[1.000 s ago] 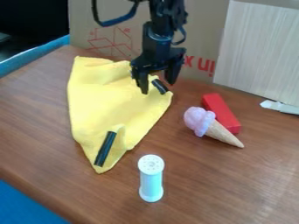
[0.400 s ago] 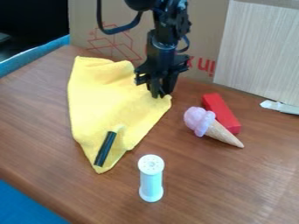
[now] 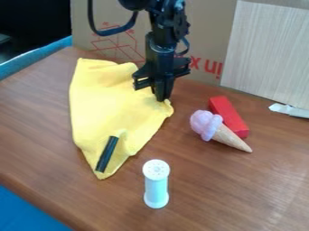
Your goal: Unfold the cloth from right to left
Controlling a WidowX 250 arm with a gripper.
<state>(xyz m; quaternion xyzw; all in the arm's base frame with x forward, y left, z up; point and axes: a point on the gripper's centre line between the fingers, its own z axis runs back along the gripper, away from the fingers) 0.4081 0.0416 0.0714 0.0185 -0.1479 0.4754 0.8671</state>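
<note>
Pinching one corner of one yellow cloth [image 3: 109, 101], one black hand [image 3: 161, 98] has two fingers closed.

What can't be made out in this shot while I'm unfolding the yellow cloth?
All in the camera view:
- Grip depth on the yellow cloth: hidden by the black two-finger gripper.
- Brown wooden table beneath: covered by cloth.
- Red block's lower left: behind the pink-topped toy cone.
- Flat whitish object: cut by right edge.

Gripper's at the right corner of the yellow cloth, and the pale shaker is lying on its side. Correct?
Not quite: the camera view shows the pale shaker standing upright. The gripper is at the right corner of the yellow cloth.
</note>
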